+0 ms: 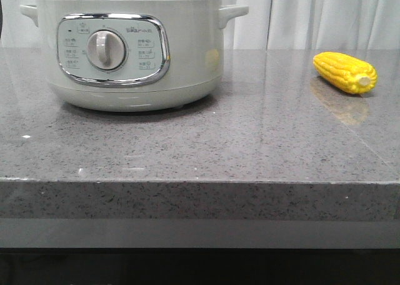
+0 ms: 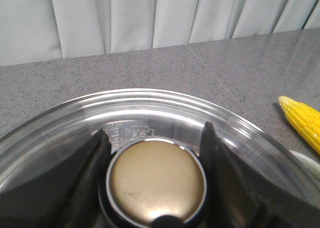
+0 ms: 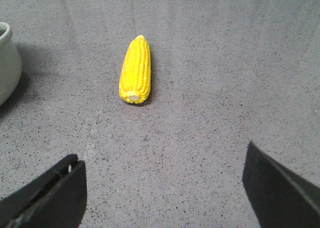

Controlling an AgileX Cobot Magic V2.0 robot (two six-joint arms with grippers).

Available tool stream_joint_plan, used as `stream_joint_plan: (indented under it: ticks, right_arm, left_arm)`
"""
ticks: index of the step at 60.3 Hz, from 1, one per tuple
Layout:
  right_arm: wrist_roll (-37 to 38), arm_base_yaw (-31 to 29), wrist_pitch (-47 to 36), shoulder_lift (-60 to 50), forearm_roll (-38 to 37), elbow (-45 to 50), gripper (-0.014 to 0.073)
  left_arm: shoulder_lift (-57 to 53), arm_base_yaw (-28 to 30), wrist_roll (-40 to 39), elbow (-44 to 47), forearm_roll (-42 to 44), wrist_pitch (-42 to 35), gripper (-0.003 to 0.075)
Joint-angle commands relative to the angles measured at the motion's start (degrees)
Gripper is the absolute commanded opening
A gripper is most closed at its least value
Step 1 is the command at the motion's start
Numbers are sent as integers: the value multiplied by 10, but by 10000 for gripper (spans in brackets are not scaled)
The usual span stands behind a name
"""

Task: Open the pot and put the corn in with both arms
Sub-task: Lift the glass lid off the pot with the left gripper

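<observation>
The left gripper (image 2: pixel 156 175) sits directly over the lid (image 2: pixel 150 113) of the pot (image 1: pixel 128 44), its two dark fingers (image 2: pixel 92 163) closed on the round brass-coloured knob (image 2: pixel 156 180). The pads already press the knob on either side, so a straight lift looks like the next step for this arm. The glass lid is on, seated in its steel rim.

The right gripper (image 3: pixel 162 188) hangs with its jaws wide apart above bare grey stone, holding nothing. The corn (image 3: pixel 135 69) lies ahead of it, well apart from the fingers, its long axis running nearly straight away from the jaws, pale stub end nearest. The fingers stand to either side of that axis, so they would close across the cob.

In the front view the pot stands toward the tabletop's (image 1: pixel 200 154) back left, the corn toward its right edge; the wrist views show the right arm the nearer to it. Open counter lies between them, with free room all round the cob.
</observation>
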Motion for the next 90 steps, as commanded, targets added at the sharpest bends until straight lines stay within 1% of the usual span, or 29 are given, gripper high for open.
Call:
stream_joint_plan:
  ticks: [1,6,20,34,42,47,54,60,67,76,82,90]
  right_arm:
    - [-3,-2,-41,6,-5,-14,645]
    - [-3,-2,-41,6,-5,-14,645]
    - [-3,-2,-41,6,-5,-14,645]
    - [-3,-2,-41,6,-5,-14,645]
    - [-3,-2,-41,6,-5,-14,645]
    - [-3,-2,-41,6,-5,-14,645]
    - [-3,-2,-41,6,-5,-14,645]
    - [-3,-2,-41,6,-5,-14,645]
    - [-3,-2,-41,6,-5,-14,645]
    - [-3,-2,-41,6,-5,-14,645]
    - [-3,-2,-41,6,-5,-14,645]
    - [-3,-2,-41,6,-5,-14,645]
  left_arm:
    - [-22,-5,1,-20,-8,-35,243]
    - [-22,-5,1,-20,-8,-39,225]
    - [-26,-5,1,-54,-11,-31,224]
    - [-71,-5,1,-95,-12,-11,224]
    - [-115,-5,1,-100,-2,27,224]
    - [-148,4,1,-100,4,65,224]
    - [-190,28,1,-99,4,123,224]
    - [-226,59,1,-99,4,165,224]
    - [-275,100,1,-71,4,203,224]
    - [-356,140,1,7,4,204,224]
    - [-412,156,1,60,4,207,224]
    - [-482,157,1,135,3,208,224]
